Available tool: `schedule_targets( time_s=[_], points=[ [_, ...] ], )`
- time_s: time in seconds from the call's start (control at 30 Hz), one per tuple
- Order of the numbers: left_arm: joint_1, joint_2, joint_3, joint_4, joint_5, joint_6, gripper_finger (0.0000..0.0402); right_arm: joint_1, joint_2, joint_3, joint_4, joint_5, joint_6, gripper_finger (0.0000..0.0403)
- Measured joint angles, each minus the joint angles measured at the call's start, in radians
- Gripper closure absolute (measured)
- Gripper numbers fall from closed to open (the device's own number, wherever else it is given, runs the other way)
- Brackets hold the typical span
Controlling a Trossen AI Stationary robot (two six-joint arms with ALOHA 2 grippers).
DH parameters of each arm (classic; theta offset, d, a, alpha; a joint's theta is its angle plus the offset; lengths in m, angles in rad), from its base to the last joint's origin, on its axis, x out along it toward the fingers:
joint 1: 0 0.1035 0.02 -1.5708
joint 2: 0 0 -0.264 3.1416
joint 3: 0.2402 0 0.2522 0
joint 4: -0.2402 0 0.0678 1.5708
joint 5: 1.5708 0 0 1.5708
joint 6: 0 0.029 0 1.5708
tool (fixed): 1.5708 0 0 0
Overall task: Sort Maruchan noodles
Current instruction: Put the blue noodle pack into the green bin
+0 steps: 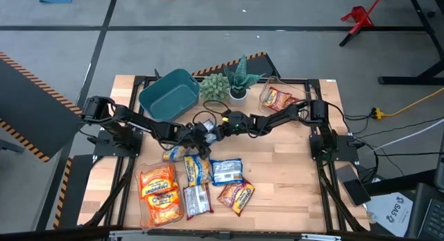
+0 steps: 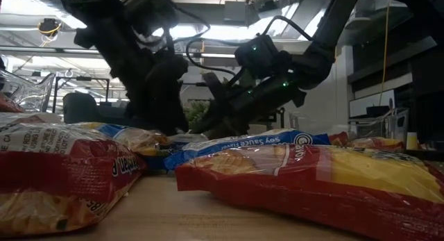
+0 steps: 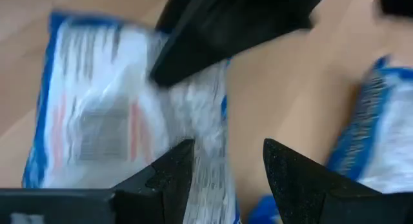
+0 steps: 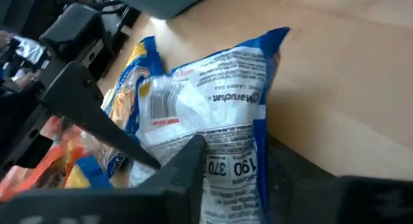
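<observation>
two dark arms meeting near the middle of the wooden table (image 1: 291,178). right gripper (image 4: 232,179) low over a shiny blue and white noodle packet (image 4: 213,121), fingers either side of its end, seemingly pinching it, though hard to tell for sure. left gripper (image 3: 226,166) partly open, just above the same packet, holding nothing. more shiny packets, orange, red and blue-yellow (image 1: 194,185), lying toward the table's front edge. one red packet in a clear tub (image 1: 276,98) near the back right corner.
</observation>
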Motion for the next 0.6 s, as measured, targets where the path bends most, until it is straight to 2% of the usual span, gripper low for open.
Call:
schedule_targets(
  time_s=[0.2, 0.33, 0.6],
  points=[
    [0.001, -0.035, 0.045, 0.002, 0.057, -0.010, 0.0219, 0.006, 0.000, 0.002, -0.001, -0.055, 0.001, 0.0350],
    [0.000, -0.056, 0.098, 0.003, 0.094, -0.014, 0.0219, 0.006, 0.000, 0.001, -0.001, -0.068, 0.003, 0.0394],
    [-0.011, -0.103, 0.207, -0.173, 0.159, -0.031, 0.0220, 0.031, 0.000, -0.001, 0.010, -0.080, 0.004, 0.0400]
  ],
)
